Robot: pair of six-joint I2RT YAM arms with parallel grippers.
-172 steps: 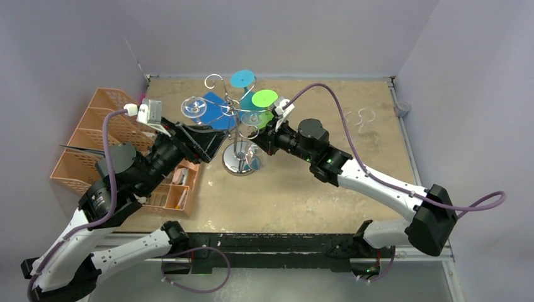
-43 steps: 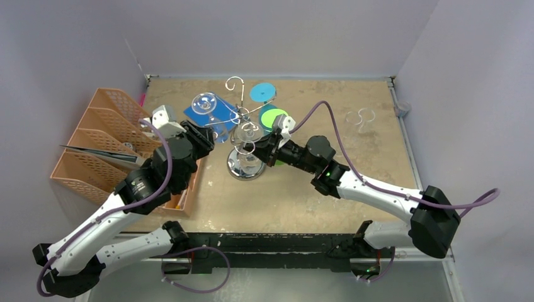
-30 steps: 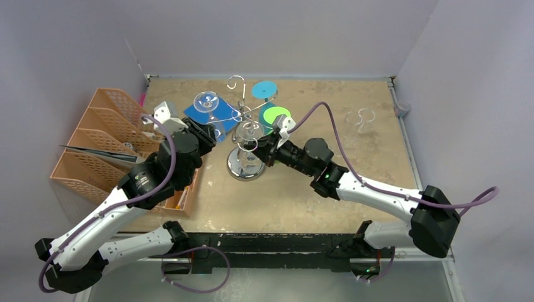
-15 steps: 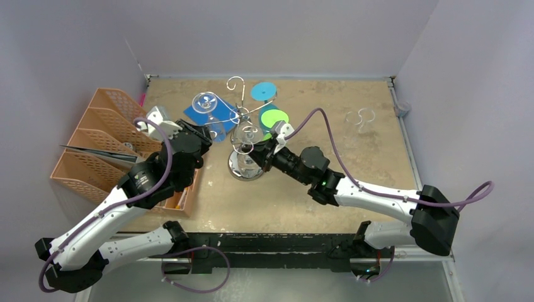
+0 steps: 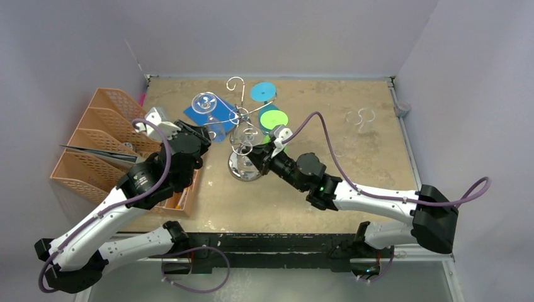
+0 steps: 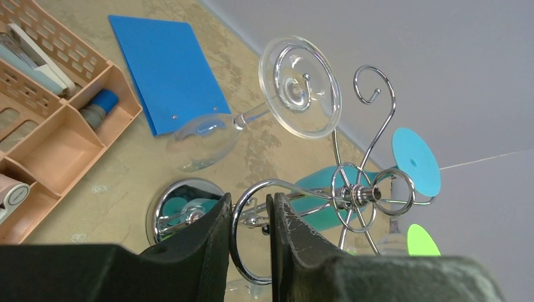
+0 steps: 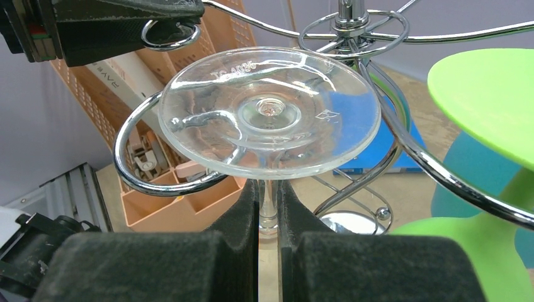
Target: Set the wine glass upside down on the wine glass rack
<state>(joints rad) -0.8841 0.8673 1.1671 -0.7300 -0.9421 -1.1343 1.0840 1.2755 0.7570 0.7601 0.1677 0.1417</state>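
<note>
The wine glass rack is a chrome post with curled arms on a round shiny base. My left gripper is shut on one scroll-ended rack arm. My right gripper is shut on the stem of a clear wine glass held upside down, foot uppermost. The foot lies just above a curled rack arm, the stem beside its curve. Another clear wine glass hangs upside down on the far-left arm.
A green plastic glass and a teal one hang on the rack's right side. A blue folder lies behind the rack. An orange desk organiser stands at the left. A clear wine glass is at the far right.
My right gripper has drawn slightly nearer with the glass, at about the same height. My left gripper has come down and closed on the rack arm. The rack turned earlier.
</note>
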